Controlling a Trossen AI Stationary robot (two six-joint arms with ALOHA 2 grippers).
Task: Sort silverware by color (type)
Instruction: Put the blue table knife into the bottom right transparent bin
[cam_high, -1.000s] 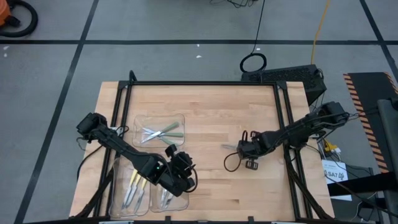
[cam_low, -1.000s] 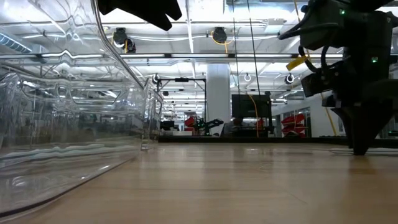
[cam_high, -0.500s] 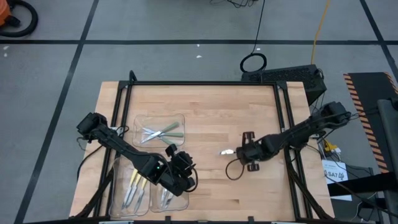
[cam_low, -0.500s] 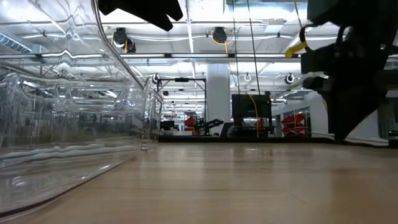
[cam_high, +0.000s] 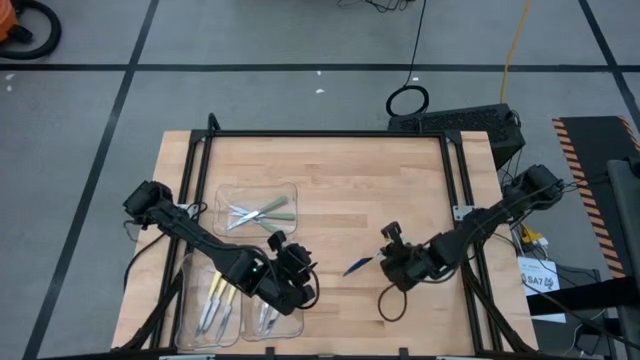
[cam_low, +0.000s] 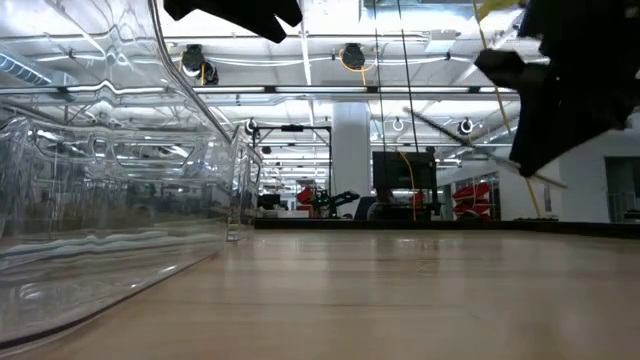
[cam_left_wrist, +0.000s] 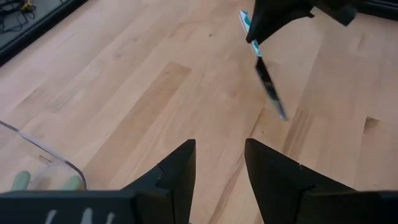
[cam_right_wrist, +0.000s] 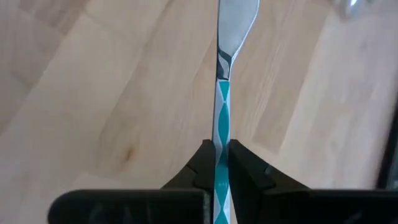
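My right hand (cam_high: 383, 262) is closed tight on a blue-handled knife (cam_right_wrist: 222, 155); in my right wrist view both fingers (cam_right_wrist: 200, 168) pinch the teal-and-white handle, and the shiny blade runs straight out ahead of them. From above, the knife (cam_high: 357, 266) sticks out of that hand toward about 8 o'clock, pointing at my other arm, and it is lifted clear of the tabletop (cam_high: 340, 180): in the low view the thin blade (cam_low: 470, 150) slants in the air well above the wood.

My left hand (cam_high: 298, 275) holds nothing. Its two fingers (cam_left_wrist: 177, 171) stand partly apart with bare wood between them, and it hovers at the right edge of the near trays, at about 9 o'clock from my right hand. From that wrist I see the held knife (cam_left_wrist: 264, 74) near, straight ahead of the fingers but apart from them.

The rest of the silverware lies in clear trays on the left part of the tabletop. The pale green pieces (cam_high: 262, 212) rest in the far tray (cam_high: 290, 190), at about 10 o'clock from my left hand. The yellow pieces (cam_high: 216, 296) lie in the near left tray (cam_high: 186, 300), at 8 to 9 o'clock from it. A tray (cam_high: 262, 320) just beneath my left hand holds some metal pieces, probably blue-handled, though my arm covers most of them.
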